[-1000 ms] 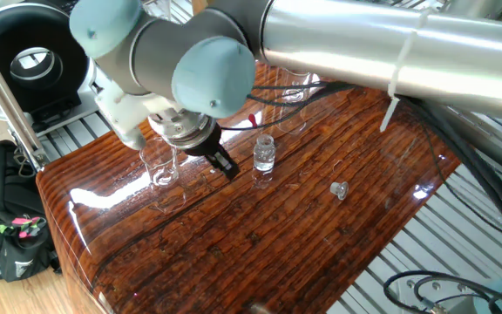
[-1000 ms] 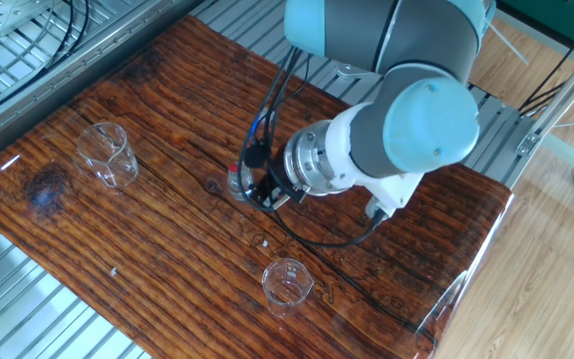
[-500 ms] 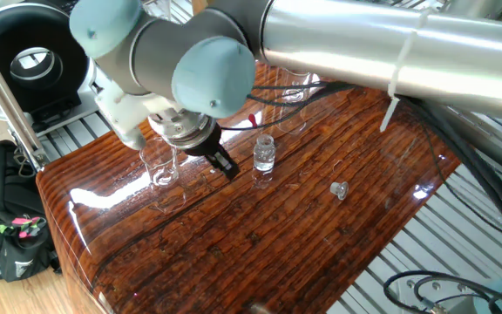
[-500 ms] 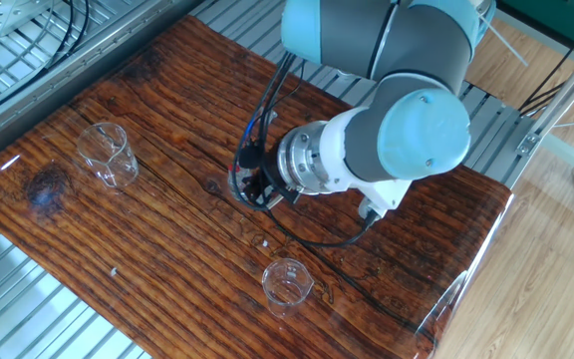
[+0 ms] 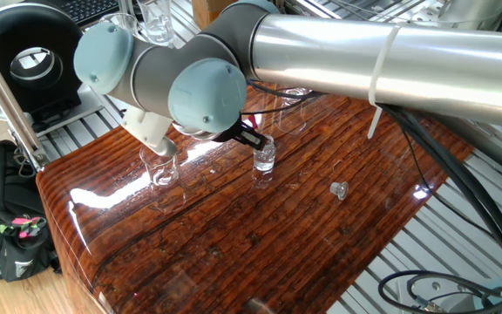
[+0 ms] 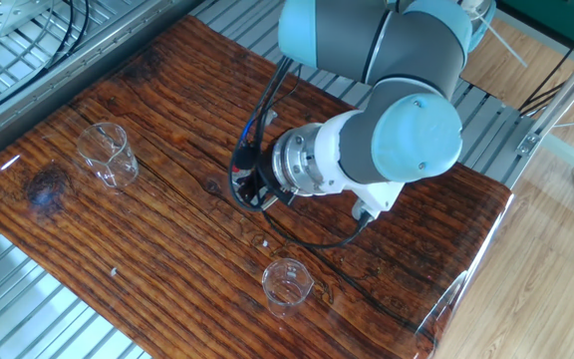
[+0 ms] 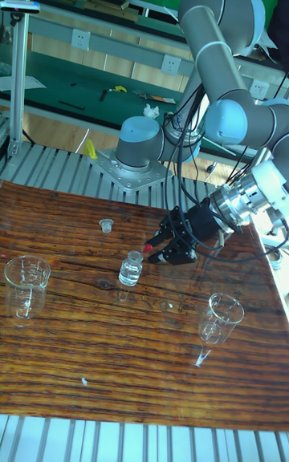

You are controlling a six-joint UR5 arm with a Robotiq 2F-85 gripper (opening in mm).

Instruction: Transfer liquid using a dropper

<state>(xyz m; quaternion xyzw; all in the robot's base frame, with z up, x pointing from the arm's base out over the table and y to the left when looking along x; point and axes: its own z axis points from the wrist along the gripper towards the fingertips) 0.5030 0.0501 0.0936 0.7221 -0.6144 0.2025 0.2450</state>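
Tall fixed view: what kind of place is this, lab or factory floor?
Probably a lab bench: glass beakers and a small vial on a wooden tabletop, a UR5 arm, wall sockets behind.

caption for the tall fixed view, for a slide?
UR5 gripper holding red-bulbed dropper beside a small vial, beakers either side.

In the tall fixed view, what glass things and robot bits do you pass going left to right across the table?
Big beaker → small cap → little glass bottle → gripper with its black fingers → tilted beaker.
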